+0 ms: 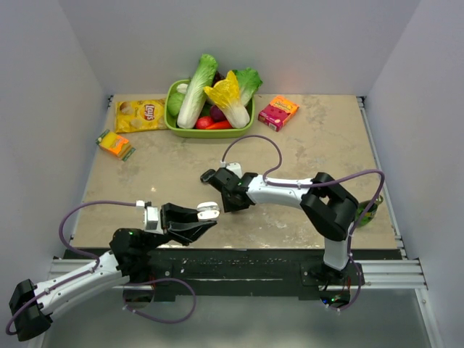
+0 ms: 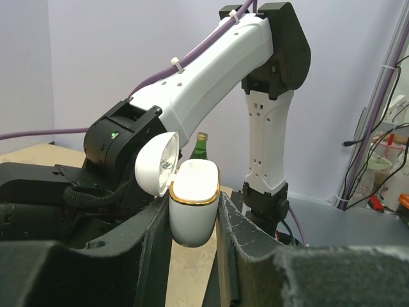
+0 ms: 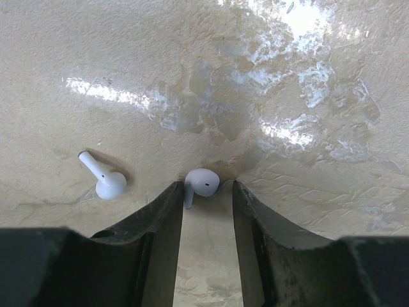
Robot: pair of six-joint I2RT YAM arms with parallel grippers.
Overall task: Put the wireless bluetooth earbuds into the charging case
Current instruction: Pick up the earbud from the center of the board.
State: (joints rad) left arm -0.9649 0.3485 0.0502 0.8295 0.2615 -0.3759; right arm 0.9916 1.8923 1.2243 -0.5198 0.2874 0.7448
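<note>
My left gripper point(image 1: 205, 217) is shut on the white charging case point(image 1: 208, 211), held above the table's near edge. In the left wrist view the case point(image 2: 190, 208) has a gold rim and stands upright between the fingers, its lid point(image 2: 155, 170) flipped open to the left. My right gripper point(image 1: 212, 176) is open and low over the table. One white earbud point(image 3: 204, 181) lies on the table between its fingertips, its stem against the left finger point(image 3: 167, 211). A second earbud point(image 3: 106, 181) lies to the left, outside the jaws.
A green basket point(image 1: 172, 125) of vegetables stands at the back. A yellow crisp bag point(image 1: 140, 114) and an orange pack point(image 1: 114, 143) lie at the back left, a pink box point(image 1: 278, 112) at the back right. A green bottle point(image 1: 368, 210) stands by the right arm.
</note>
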